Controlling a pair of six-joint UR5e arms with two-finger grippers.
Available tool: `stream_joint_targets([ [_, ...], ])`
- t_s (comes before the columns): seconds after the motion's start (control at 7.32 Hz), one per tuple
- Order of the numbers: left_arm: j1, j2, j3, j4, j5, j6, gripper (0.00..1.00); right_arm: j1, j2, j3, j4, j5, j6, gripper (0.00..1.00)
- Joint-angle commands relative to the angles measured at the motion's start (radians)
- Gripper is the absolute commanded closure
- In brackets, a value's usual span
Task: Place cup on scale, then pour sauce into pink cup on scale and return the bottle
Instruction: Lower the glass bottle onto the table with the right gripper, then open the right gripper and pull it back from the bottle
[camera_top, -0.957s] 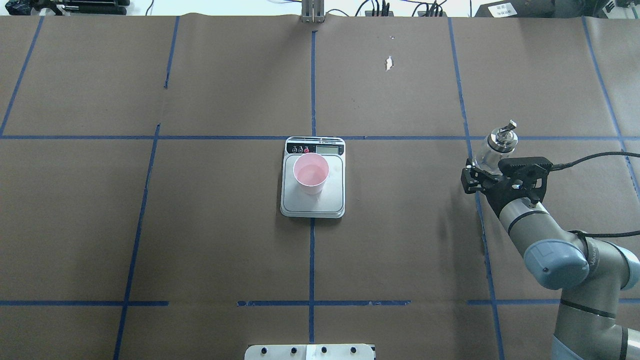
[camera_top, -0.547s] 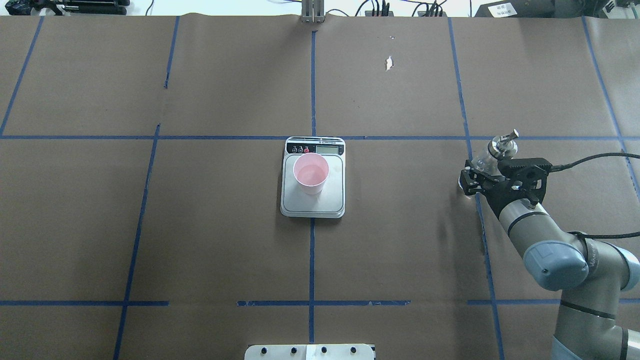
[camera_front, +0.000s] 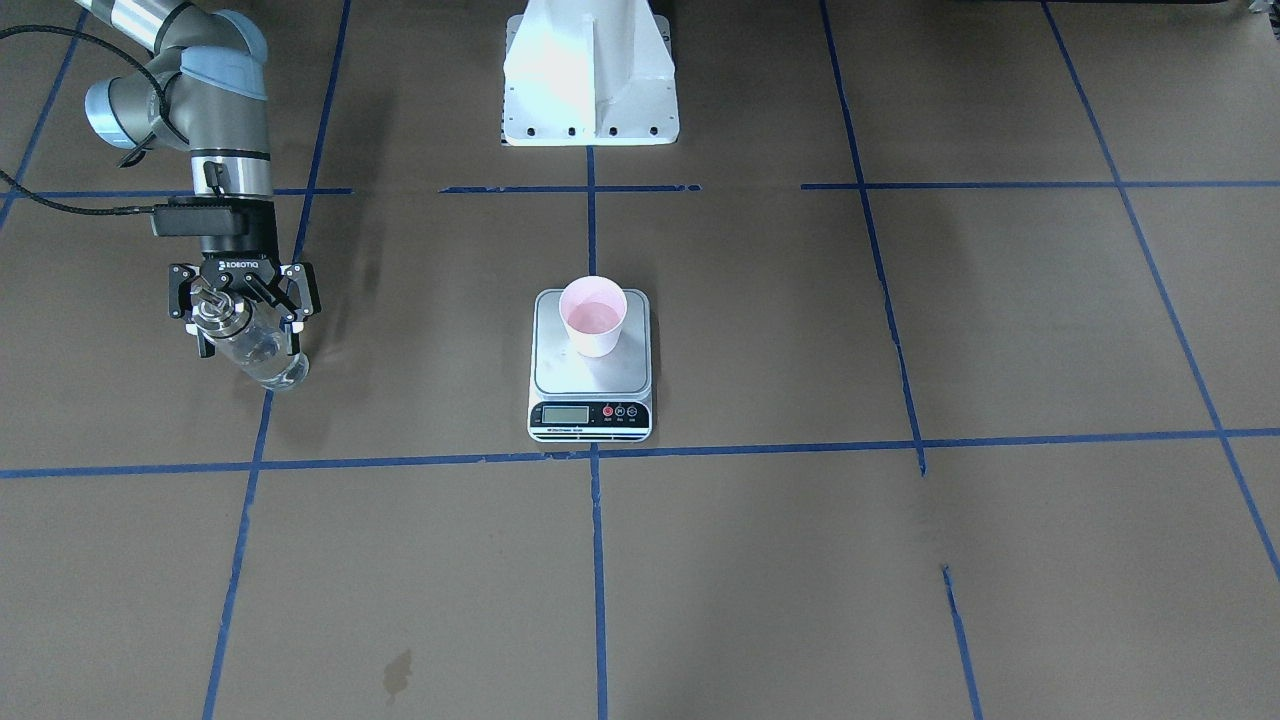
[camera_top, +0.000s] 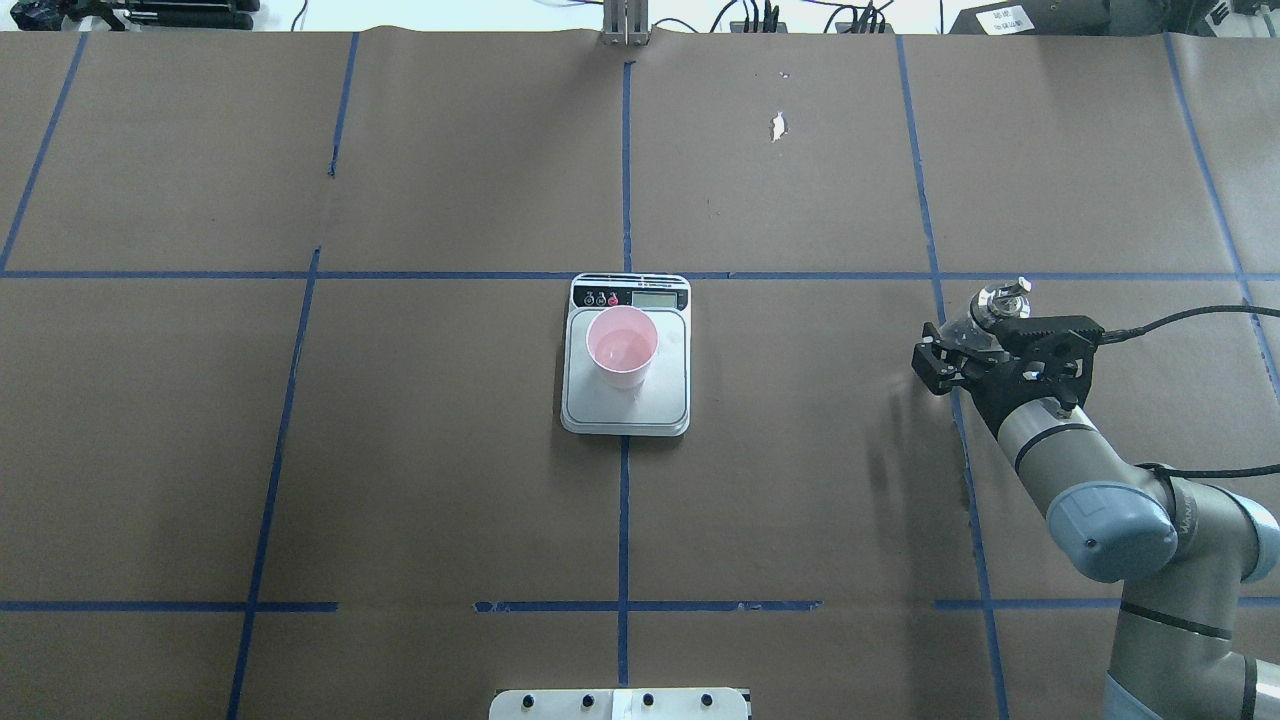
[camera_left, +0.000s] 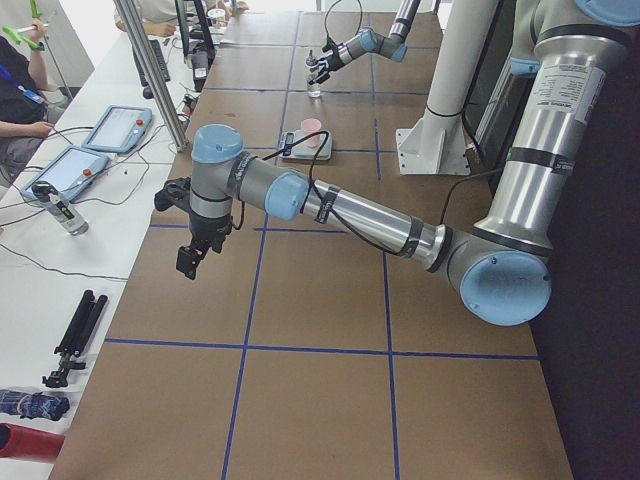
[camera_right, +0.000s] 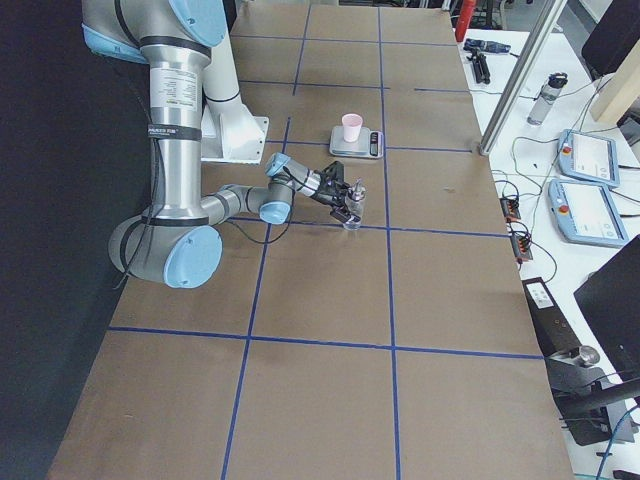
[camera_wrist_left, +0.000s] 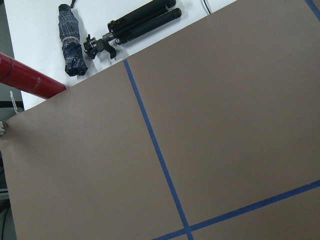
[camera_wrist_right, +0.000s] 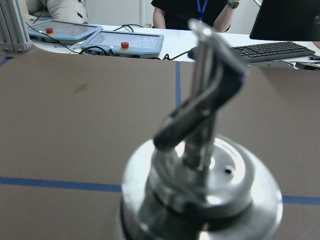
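Note:
The pink cup (camera_front: 593, 318) (camera_top: 621, 345) stands upright on the grey scale (camera_front: 590, 385) (camera_top: 625, 408) at the table's middle, with a liquid surface inside it. The clear glass bottle (camera_front: 255, 352) (camera_top: 1000, 300) with its metal cap (camera_wrist_right: 200, 190) and spout rests base-down on the paper at the robot's right, holding clear sauce. My right gripper (camera_front: 250, 340) (camera_top: 962, 350) straddles it from above, and the gap between its fingers is wider than the bottle, so it is open. My left gripper (camera_left: 190, 262) hangs above bare paper far to the left; it is open.
Blue tape lines grid the brown paper. The white robot base (camera_front: 590, 70) sits behind the scale. A folded umbrella (camera_wrist_left: 70, 40), a black tripod (camera_wrist_left: 135, 22) and a red tube (camera_wrist_left: 30, 80) lie off the left end. Tablets (camera_wrist_right: 125, 42) and seated people line the far edge.
The right gripper opened wider around the bottle, and its visible finger shifted outward, away from the glass. Cup and scale have not moved.

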Motion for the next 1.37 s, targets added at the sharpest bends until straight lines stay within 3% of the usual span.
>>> stream_joint_targets([
  [0.0, 0.0, 0.0, 0.0, 0.0, 0.0, 0.0, 0.0, -0.012, -0.009, 0.01, 0.002, 0.004, 0.001, 0.0],
  [0.82, 0.0, 0.007, -0.005, 0.0, -0.001, 0.0, 0.0, -0.103, -0.232, 0.212, 0.002, 0.076, 0.003, 0.0],
  [1.09, -0.002, 0.009, -0.006, -0.002, -0.001, 0.003, 0.0, -0.098, -0.362, 0.362, -0.018, 0.179, 0.003, 0.0],
  [1.23, -0.002, 0.009, -0.006, -0.002, -0.001, 0.005, 0.0, -0.098, -0.384, 0.439, -0.093, 0.22, 0.003, 0.0],
])
